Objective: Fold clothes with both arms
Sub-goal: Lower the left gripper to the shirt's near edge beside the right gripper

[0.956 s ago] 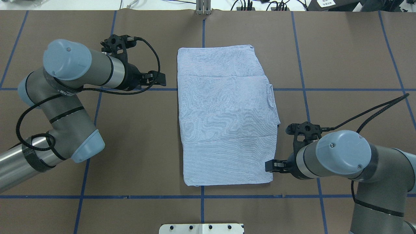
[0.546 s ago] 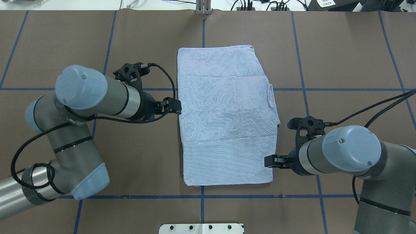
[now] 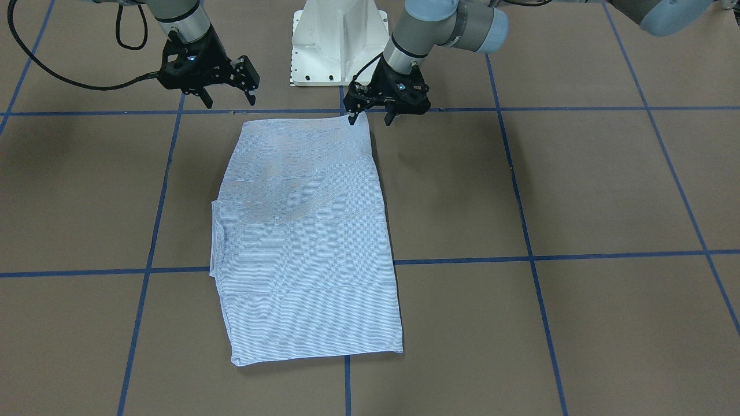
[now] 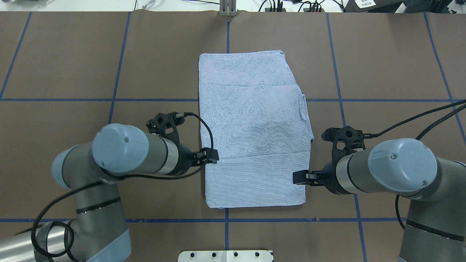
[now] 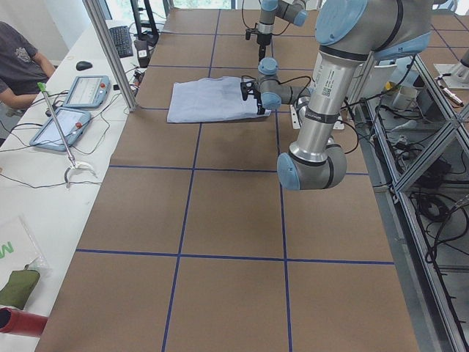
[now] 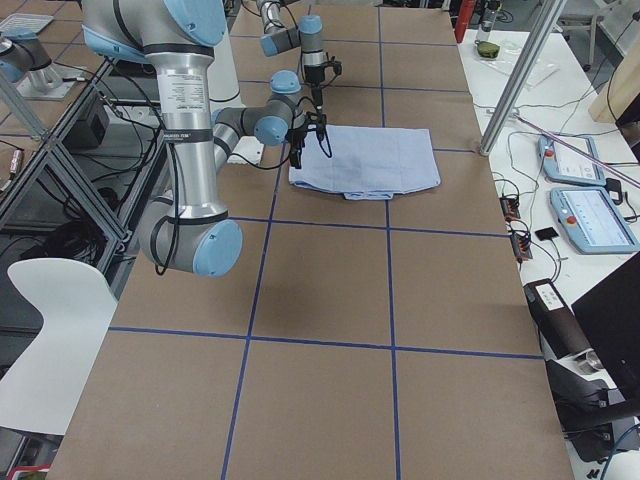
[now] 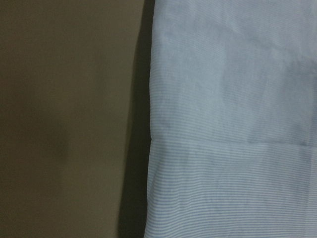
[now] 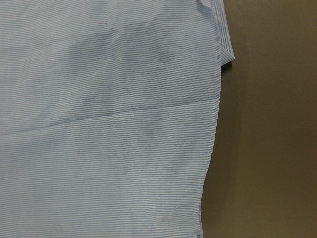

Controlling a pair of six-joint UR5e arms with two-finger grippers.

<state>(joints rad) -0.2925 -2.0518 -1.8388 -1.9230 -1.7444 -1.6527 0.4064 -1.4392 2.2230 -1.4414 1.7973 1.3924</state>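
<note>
A brown counter [image 4: 72,54] gridded with blue tape lines [image 4: 54,99] carries the scene, flanked by two grey robot arms with pale blue joint caps, the left arm [image 4: 120,153] and the right arm [image 4: 400,169] both bent in toward the middle. Between them lies the shirt [image 4: 251,127], folded to a long flat rectangle, its long axis running straight away from the robot. The left end effector [image 3: 370,120] hangs with its fingers spread and grasping nothing, one fingertip over the shirt's robot-side corner and the other outside the edge; the cloth stretches inward and away from it. The right end effector [image 3: 230,103] is likewise spread and empty, poised just beside the opposite robot-side corner, with the cloth inward of it. The left looks slightly closer to fabric, so a paired pinch of the near end, carried along the long axis, appears to be the step in hand. The cloth is thin, finely striped blue-and-white weave, soft and limp, crossed by shallow fold creases [image 4: 255,155]; a small flap [image 4: 303,103] juts from its right edge.
</note>
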